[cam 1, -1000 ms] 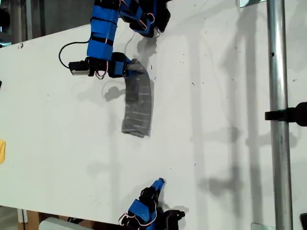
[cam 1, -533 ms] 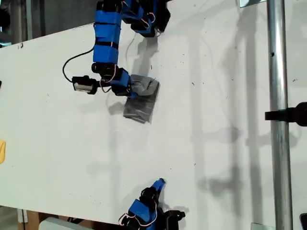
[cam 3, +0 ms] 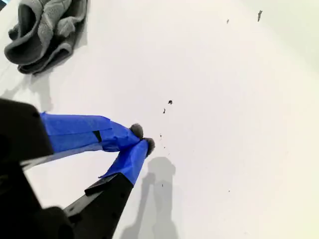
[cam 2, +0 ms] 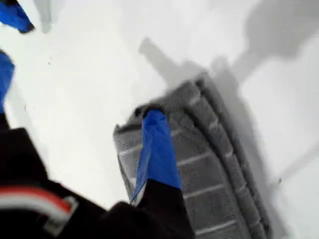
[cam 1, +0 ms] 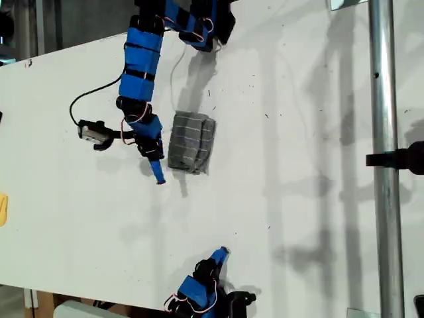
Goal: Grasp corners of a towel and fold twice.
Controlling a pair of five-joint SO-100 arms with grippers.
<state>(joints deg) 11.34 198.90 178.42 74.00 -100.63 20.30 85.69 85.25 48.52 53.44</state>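
Now, going from the exterior view's left to its right, my first gripper [cam 1: 158,173] comes first. It sits just beside the towel [cam 1: 191,142], on the towel's left side in that view. Its jaws are apart and hold nothing; in the first wrist view one blue finger [cam 2: 157,149] hangs over the grey cloth.

Next is the towel, lying in a small thick stack on the white tabletop [cam 1: 298,199], nearer the far edge where my first arm is mounted. It looks folded over more than once, so I think the folding is mostly done. It looks soft, light and floppy and will bend anywhere. The best place to pinch is a corner or a loose edge, taking all the layers together.

My second gripper [cam 3: 142,139] waits near the tabletop's near edge, well apart from the towel, tips pressed together, holding nothing.
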